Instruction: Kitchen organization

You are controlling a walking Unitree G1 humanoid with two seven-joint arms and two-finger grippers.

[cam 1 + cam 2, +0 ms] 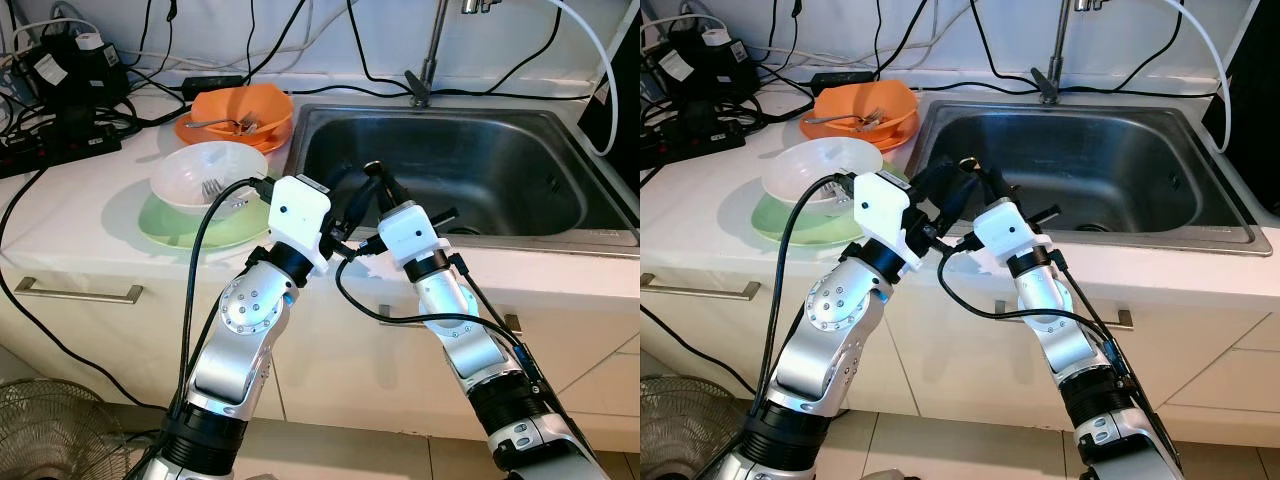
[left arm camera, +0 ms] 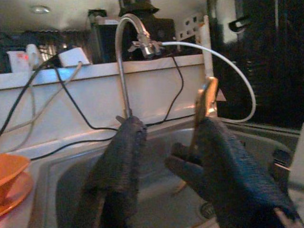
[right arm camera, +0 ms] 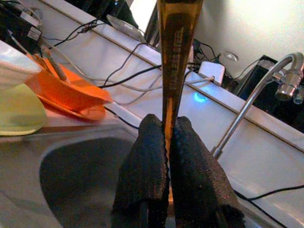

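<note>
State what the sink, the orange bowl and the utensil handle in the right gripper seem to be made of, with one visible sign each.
Sink: brushed stainless steel, grey with soft reflections.
Orange bowl: probably plastic, evenly coloured with a dull sheen.
Utensil handle: likely polished metal with a golden tint, glossy, stamped lettering; right gripper fingers clamp it.

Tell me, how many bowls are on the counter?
2: the orange bowl near the sink's back corner, and the white bowl in front of it, on a green plate.
</note>
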